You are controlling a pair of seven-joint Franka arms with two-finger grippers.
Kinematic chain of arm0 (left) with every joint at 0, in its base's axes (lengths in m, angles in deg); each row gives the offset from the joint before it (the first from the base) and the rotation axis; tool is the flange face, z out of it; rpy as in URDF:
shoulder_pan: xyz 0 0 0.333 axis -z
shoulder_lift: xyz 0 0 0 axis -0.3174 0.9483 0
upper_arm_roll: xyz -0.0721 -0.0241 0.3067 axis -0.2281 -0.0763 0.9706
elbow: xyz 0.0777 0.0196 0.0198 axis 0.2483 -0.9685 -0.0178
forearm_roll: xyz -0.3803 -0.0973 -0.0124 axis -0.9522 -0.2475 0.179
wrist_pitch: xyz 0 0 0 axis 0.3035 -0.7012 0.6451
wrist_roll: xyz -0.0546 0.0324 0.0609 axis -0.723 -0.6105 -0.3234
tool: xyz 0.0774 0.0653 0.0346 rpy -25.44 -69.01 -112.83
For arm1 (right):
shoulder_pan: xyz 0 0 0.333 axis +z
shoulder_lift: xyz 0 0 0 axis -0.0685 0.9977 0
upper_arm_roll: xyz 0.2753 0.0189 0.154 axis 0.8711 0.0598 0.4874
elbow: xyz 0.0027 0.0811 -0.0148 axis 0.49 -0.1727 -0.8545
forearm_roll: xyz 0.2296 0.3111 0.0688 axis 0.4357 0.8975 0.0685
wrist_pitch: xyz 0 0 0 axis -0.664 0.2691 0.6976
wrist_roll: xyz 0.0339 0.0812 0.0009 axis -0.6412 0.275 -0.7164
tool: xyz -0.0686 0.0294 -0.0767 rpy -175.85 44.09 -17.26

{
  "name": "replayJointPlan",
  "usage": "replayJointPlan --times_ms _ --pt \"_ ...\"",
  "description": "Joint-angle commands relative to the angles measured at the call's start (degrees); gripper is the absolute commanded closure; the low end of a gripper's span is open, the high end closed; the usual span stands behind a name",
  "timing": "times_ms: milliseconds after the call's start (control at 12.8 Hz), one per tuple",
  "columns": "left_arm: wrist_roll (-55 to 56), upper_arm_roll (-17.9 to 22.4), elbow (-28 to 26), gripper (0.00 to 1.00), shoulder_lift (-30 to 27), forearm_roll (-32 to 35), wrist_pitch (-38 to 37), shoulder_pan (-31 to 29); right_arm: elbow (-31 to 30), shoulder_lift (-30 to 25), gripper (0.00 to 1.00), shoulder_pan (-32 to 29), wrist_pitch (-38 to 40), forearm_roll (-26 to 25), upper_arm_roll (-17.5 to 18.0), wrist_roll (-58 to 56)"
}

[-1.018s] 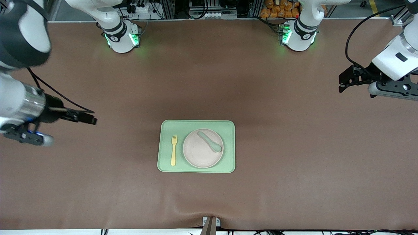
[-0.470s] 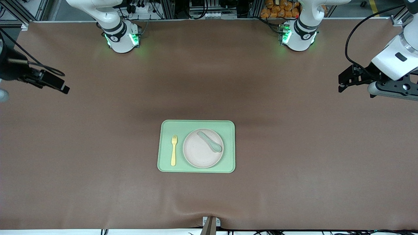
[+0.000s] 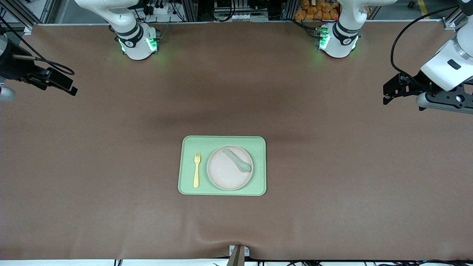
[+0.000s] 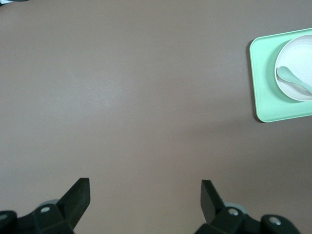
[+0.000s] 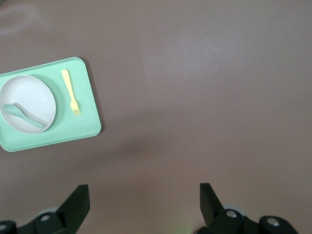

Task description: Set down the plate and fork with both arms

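Teal spoon point(image 3: 237, 160) on plate point(image 3: 224, 173), fork point(image 3: 196, 170) beside

A brown cloth point(image 3: 332, 166) covers the whole surface, smooth apart from a small wrinkle at the edge nearest the front camera, where a metal bracket point(image 3: 238, 253) sits. Soft, even light leaves faint shadows across it. Along the top edge stand aluminium frame rails point(image 3: 192, 9), black cables point(image 3: 166, 9) and a heap of orange packets point(image 3: 317, 9).
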Motion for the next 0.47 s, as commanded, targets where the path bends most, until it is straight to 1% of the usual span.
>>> replayJointPlan --times_ms 0,391 --pt "-0.6 -0.2 -0.2 0.00 -0.6 0.4 0.3 -0.3 -1.4 -1.2 0.00 -1.2 -0.8 -0.7 0.8 -1.7" --pt "-0.6 -0.2 -0.3 0.00 -0.6 0.4 0.6 -0.5 -1.4 -1.0 0.00 -1.3 -1.2 -0.7 0.8 -1.7"
